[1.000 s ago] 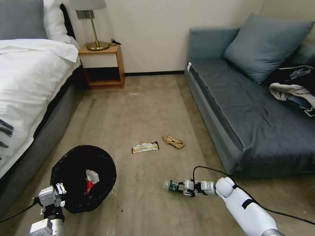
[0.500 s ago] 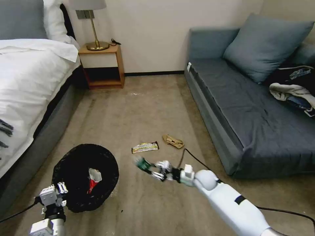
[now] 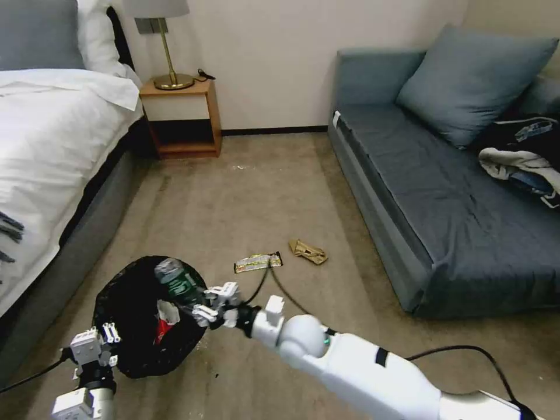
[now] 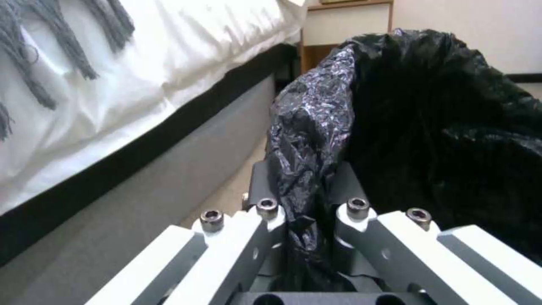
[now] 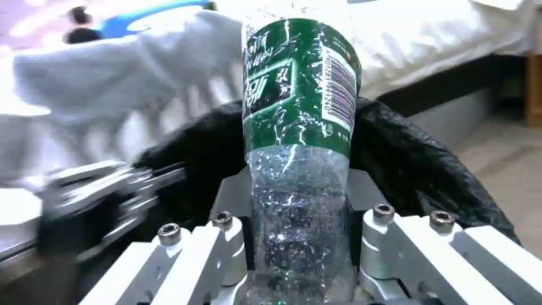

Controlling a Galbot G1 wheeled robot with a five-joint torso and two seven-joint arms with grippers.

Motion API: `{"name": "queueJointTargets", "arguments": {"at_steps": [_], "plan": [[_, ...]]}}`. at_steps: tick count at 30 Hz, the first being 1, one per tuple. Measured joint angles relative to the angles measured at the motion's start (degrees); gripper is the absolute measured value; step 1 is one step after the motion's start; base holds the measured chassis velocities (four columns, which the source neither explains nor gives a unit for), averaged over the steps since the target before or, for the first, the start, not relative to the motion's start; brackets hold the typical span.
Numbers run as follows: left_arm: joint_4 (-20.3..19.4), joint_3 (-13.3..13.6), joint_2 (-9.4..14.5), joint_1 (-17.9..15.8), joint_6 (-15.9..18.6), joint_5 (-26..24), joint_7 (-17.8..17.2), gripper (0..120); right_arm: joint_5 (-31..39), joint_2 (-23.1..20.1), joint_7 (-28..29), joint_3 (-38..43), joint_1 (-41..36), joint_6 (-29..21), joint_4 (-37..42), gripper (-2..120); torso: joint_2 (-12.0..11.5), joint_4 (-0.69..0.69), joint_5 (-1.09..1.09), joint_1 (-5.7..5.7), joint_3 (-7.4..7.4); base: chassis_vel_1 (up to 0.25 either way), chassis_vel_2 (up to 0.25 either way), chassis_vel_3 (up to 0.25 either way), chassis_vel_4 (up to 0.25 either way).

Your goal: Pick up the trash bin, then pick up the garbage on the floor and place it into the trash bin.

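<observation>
While the left gripper [image 4: 308,220] pinched the trash bin [image 3: 125,309] by its bag, the right gripper [image 3: 213,303] — fingers clamped on the bottle [image 3: 178,280] — held it above the bin's mouth — release seemed due.

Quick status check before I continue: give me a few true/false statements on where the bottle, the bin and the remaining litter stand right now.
1. The right hand is shut on the bottle. True.
2. The bottle lies on the floor beside the sofa. False: it is held over the bin's opening.
3. The left hand is clamped on the bin's bag-lined rim. True.
4. The wrapper is already in the bin. False: it lies on the carpet, next to the paper wad.
5. The bin is empty. False: a red snack bag lies inside.
</observation>
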Motion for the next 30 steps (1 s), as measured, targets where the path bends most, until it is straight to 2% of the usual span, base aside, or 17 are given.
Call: {"name": "queueJointTargets", "arguments": {"at_steps": [2,7,17,21,22,24,25,29,30], "plan": [[0.17,0.24,-0.26,-0.2,-0.46,-0.25,0.17,6,-1.07,3.25,3.5,-0.19,0.17,0.82,-3.09,27,0.0,0.0,-0.01,0.0,0.0,0.0,0.0,0.0,0.0],[0.23,0.41,-0.55,-0.47,-1.72,-1.21,1.14,6,-3.62,6.59,5.88,0.19,-0.12,1.92,-6.75,27,0.0,0.01,0.0,0.0,0.0,0.0,0.0,0.0,0.0],[0.23,0.07,-0.1,-0.84,-3.49,-3.23,2.54,6,-6.63,6.08,6.0,-1.02,-1.82,1.49,-7.37,29,0.0,-0.01,0.0,0.0,0.0,0.0,0.0,0.0,0.0],[0.43,-0.08,0.12,-1.01,-3.6,-3.44,2.65,6,-7.34,5.25,6.16,-1.22,-2.36,0.89,-6.52,45,0.0,-0.01,0.01,0.0,0.0,0.0,0.0,0.0,0.0],[0.43,-0.08,0.12,-1.01,-3.6,-3.44,2.65,6,-7.34,5.25,6.16,-1.22,-2.36,0.89,-6.52,45,0.0,-0.01,0.01,0.0,0.0,0.0,0.0,0.0,0.0],[0.76,-0.13,0.21,-1.13,-3.68,-3.46,2.66,6,-7.45,4.6,6.31,-1.31,-2.61,0.84,-5.96,57,0.0,-0.01,0.01,0.0,0.0,0.0,0.0,0.0,0.0],[0.76,-0.13,0.21,-1.13,-3.68,-3.46,2.66,6,-7.45,4.6,6.31,-1.31,-2.61,0.84,-5.96,57,0.0,-0.01,0.01,0.0,0.0,0.0,0.0,0.0,0.0],[1.25,-0.2,0.32,-1.37,-3.84,-3.47,2.63,6,-7.45,2.94,6.37,-1.4,-2.9,0.92,-4.53,74,0.0,-0.01,0.01,0.0,0.0,0.0,0.0,0.0,0.0],[1.25,-0.2,0.32,-1.37,-3.84,-3.47,2.63,6,-7.45,2.94,6.37,-1.4,-2.9,0.92,-4.53,74,0.0,-0.01,0.01,0.0,0.0,0.0,0.0,0.0,0.0]]}}
